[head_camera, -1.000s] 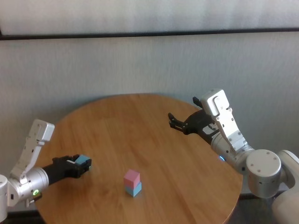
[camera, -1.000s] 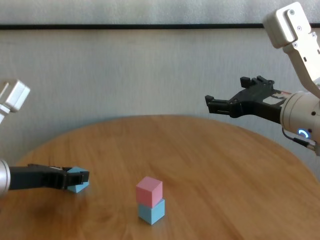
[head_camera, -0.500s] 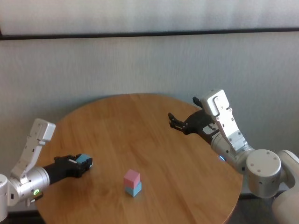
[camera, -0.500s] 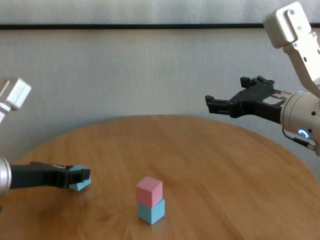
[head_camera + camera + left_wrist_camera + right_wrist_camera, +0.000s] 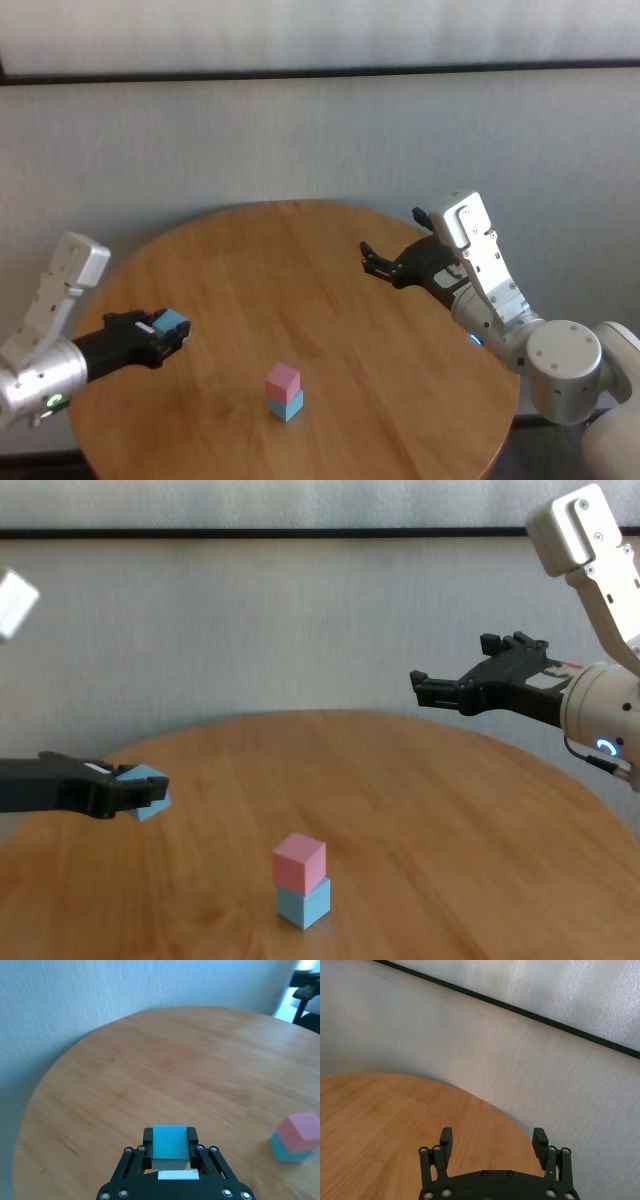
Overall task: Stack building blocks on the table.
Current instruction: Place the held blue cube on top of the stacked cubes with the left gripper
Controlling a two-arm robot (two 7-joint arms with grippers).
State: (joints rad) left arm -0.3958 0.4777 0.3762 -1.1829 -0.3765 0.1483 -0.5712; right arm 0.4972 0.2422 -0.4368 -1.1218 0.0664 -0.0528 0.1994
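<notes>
A pink block (image 5: pixel 282 379) sits on top of a light blue block (image 5: pixel 287 405) near the front middle of the round wooden table (image 5: pixel 300 260). Well left of that stack, my left gripper (image 5: pixel 172 330) is shut on a second light blue block (image 5: pixel 171 322) and holds it clear above the tabletop. The left wrist view shows this held block (image 5: pixel 169 1142) clamped between the two fingers, with the stack (image 5: pixel 296 1137) off to one side. My right gripper (image 5: pixel 385 262) hangs open and empty over the table's right side, far from the blocks (image 5: pixel 300 878).
A pale wall with a dark horizontal strip (image 5: pixel 320 72) stands behind the table. The table's round edge (image 5: pixel 470 440) curves close to my right arm's base.
My left gripper closed on the light blue block and raised it off the table, drawing slightly left. The right arm and the pink-on-blue stack have stayed still.
</notes>
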